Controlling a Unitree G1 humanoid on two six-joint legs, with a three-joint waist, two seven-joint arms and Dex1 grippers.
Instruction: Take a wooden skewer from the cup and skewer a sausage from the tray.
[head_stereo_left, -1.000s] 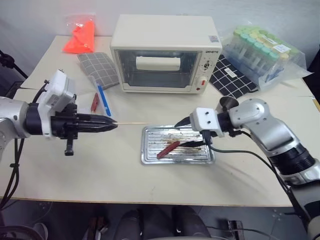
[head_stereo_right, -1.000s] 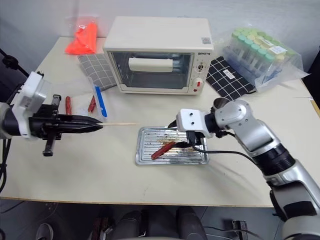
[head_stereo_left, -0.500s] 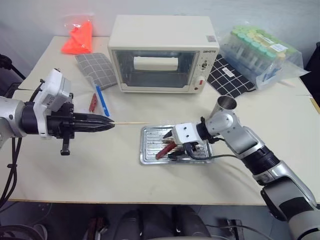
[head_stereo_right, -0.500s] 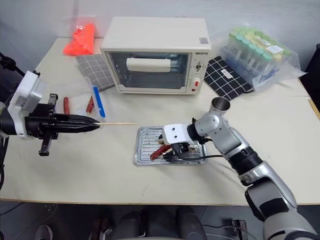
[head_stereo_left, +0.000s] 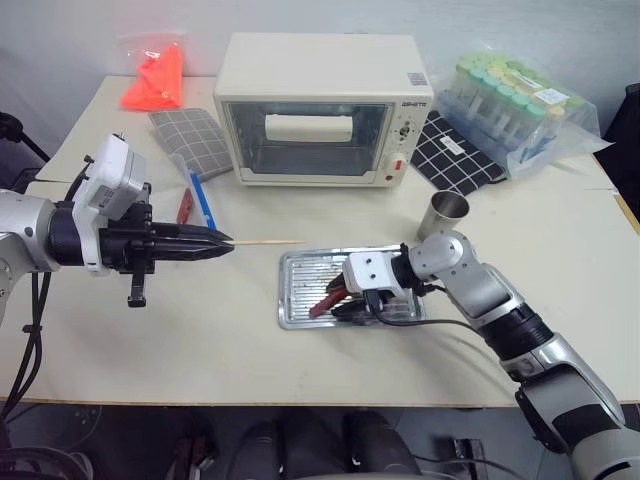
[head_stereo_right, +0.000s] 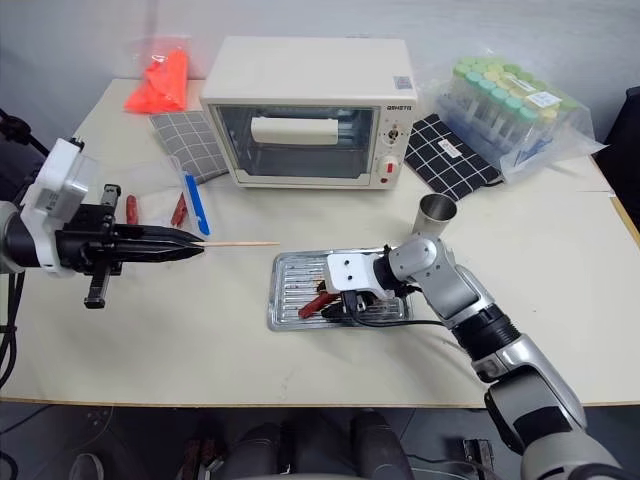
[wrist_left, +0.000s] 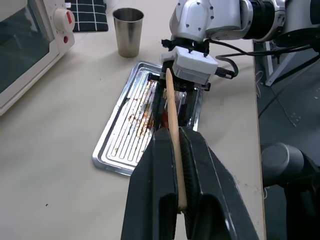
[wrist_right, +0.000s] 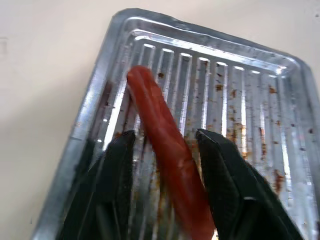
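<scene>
Our left fingers clamp the skewer level, ready; our right fingers straddle the tray's sausage, apart.

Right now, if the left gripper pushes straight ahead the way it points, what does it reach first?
Judging by the left wrist view, the wooden skewer clamped in the left gripper aims at the right gripper's white housing over the tray, so the skewer tip probably meets that first. Depth is uncertain.
</scene>
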